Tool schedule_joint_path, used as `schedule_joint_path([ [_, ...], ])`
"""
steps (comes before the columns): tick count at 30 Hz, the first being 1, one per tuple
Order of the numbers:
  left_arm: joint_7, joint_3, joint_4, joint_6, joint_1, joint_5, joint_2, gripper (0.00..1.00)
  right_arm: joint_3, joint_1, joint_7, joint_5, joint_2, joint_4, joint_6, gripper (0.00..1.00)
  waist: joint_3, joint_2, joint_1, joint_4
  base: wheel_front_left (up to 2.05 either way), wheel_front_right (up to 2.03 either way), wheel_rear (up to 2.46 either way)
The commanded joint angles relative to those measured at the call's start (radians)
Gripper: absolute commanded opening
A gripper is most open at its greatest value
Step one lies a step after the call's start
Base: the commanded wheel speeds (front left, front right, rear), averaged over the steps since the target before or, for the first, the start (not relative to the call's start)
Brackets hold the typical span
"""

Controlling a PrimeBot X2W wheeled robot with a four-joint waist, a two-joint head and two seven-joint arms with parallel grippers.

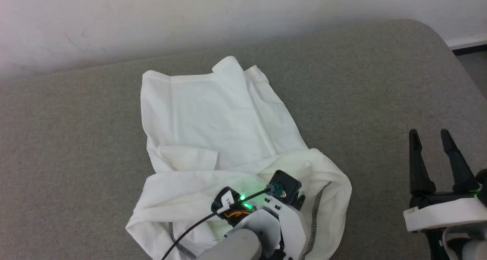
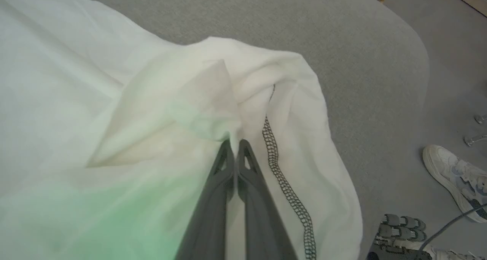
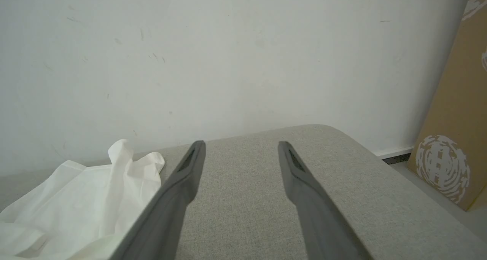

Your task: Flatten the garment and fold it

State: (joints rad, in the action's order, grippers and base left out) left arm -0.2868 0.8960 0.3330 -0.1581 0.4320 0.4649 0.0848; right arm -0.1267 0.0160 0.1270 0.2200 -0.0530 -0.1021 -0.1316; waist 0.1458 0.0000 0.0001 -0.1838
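Left gripper [image 2: 236, 142], clamped on a bunched fold of the thin white dark-stitched garment [image 1: 213, 115], should pull slowly toward six o'clock, while the right gripper [image 1: 429, 135] hangs with fingers apart.

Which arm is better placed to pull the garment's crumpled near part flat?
Left: the left gripper is shut on the garment there; the right gripper stands open over the cushion, apart from it.

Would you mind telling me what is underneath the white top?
The top lies on the grey cushion, which shows around it. Anything else beneath is covered by cloth; the left hand pinches a fold.
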Motion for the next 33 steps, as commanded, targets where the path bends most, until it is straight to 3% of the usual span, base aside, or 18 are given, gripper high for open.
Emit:
schedule_joint_path([
  [1,0.006,0.014,0.011,0.015,-0.007,0.001,-0.009,1.00,0.002,-0.015,0.007,0.002,0.003,0.008,0.001,1.00,0.003,0.0000,-0.0001,0.009,0.00,0.00,0.00],
  [6,0.049,0.027,0.001,0.053,-0.013,0.037,-0.022,1.00,0.014,-0.021,-0.004,-0.010,0.003,0.028,0.001,1.00,-0.027,0.0000,-0.0001,0.034,0.00,0.00,0.00],
  [11,0.098,-0.051,-0.118,0.066,0.018,0.084,0.005,1.00,0.018,-0.019,-0.021,-0.022,0.003,0.025,0.001,1.00,-0.071,0.0000,-0.0001,0.055,0.00,0.00,0.00],
  [17,0.088,-0.206,-0.213,0.066,0.107,0.101,0.186,1.00,0.047,-0.026,-0.040,-0.023,0.003,0.007,0.001,1.00,-0.075,0.0000,-0.0001,0.028,0.00,0.00,0.00],
  [22,0.066,-0.327,-0.154,0.102,0.195,0.146,0.325,1.00,0.073,-0.039,-0.040,-0.020,0.003,-0.011,0.001,1.00,-0.005,0.0000,-0.0001,-0.026,0.00,0.00,0.00],
  [24,0.043,-0.334,-0.102,0.127,0.241,0.125,0.385,1.00,0.088,-0.050,-0.032,-0.014,0.003,-0.016,0.001,1.00,0.033,0.0000,-0.0001,-0.051,0.00,0.00,0.00],
  [28,-0.027,-0.342,0.015,0.200,0.340,0.131,0.458,1.00,0.122,-0.078,-0.005,0.003,0.003,-0.015,0.001,1.00,0.113,0.0000,-0.0001,-0.099,0.00,0.00,0.00],
  [33,-0.155,-0.338,0.143,0.263,0.462,0.183,0.505,1.00,0.159,-0.108,0.027,0.018,0.003,0.008,0.001,1.00,0.199,0.0000,-0.0001,-0.152,0.00,0.00,0.00],
])
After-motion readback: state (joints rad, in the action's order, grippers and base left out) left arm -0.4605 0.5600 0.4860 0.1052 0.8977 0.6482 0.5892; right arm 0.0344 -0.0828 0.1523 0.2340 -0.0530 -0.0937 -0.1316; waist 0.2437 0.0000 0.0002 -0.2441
